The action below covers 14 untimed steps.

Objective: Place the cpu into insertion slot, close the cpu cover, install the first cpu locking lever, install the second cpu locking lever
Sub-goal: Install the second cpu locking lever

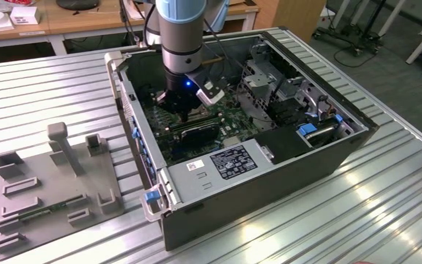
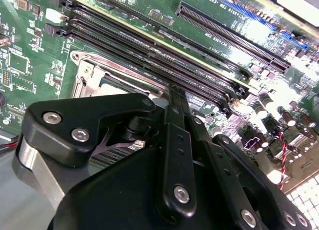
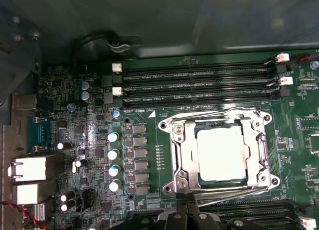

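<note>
In the first wrist view the cpu point(image 3: 222, 152) lies in the insertion slot point(image 3: 167, 189) on the green motherboard point(image 3: 149, 155), its pale grey face showing through the window of the cpu cover point(image 3: 185, 150). The cover lies flat over it. Thin wire locking levers run along two opposite sides, one point(image 3: 214, 112) by the memory slots and one point(image 3: 227, 190) on the gripper's side. My gripper point(image 3: 187, 204) has its fingertips together right at that second lever's end of the socket. In the second wrist view the black gripper point(image 2: 173, 90) points at the socket corner point(image 2: 92, 73). In the exterior view the gripper point(image 1: 184, 115) is down inside the open case.
The open computer case point(image 1: 343, 148) walls in the board, with a drive cage point(image 1: 270, 88) and cables at the exterior view's right. Long black memory slots point(image 3: 199, 83) flank the socket. A grey fixture plate point(image 1: 50, 187) lies on the slatted table at the exterior view's left.
</note>
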Motion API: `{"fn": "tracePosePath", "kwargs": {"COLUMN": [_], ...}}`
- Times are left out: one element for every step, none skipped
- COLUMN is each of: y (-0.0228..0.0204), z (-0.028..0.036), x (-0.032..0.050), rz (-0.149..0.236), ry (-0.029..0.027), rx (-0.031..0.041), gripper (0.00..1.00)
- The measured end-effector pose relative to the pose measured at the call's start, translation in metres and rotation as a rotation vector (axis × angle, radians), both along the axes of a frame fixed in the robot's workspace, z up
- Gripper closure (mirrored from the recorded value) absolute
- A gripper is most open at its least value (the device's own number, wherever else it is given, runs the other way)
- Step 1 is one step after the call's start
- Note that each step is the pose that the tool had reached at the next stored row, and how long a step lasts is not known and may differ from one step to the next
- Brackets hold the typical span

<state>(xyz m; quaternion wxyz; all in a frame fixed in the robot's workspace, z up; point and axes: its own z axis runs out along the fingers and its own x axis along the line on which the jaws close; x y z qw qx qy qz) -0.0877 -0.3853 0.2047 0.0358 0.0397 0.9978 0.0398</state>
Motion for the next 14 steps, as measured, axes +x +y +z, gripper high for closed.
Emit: {"fn": "tracePosePath", "kwargs": {"y": [0.0000,0.0001,0.0001,0.0000,0.0000,0.0000,0.0000,0.0000,0.0000,0.0000,0.0000,0.0000,0.0000,0.0000], "z": [-0.0002,-0.0003,-0.0003,-0.0003,-0.0003,-0.0003,-0.0003,-0.0003,-0.0003,-0.0003,-0.0003,-0.0003,-0.0004,-0.0004], "x": [-0.0004,-0.0009,-0.0011,-0.0014,-0.0015,-0.0016,-0.0018,-0.0020,-0.0023,-0.0026,-0.0029,-0.0030,-0.0032,-0.0032], "rz": [0.000,0.000,0.000,0.000,0.000,-0.001,-0.001,-0.001,-0.001,-0.001,-0.001,-0.001,-0.001,-0.001], "ry": [-0.0001,-0.0001,0.0000,0.0000,0.0000,0.0000,0.0000,0.0000,0.0000,0.0000,-0.0001,0.0000,0.0000,0.0000], "rx": [0.0001,0.0001,0.0001,-0.0001,0.0000,0.0001,0.0003,0.0008,0.0014,0.0023,0.0032,0.0038,0.0045,0.0049], "gripper": [0.90,0.90,0.90,0.90,0.90,0.90,0.90,0.90,0.90,0.90,0.90,0.90,0.90,0.90]}}
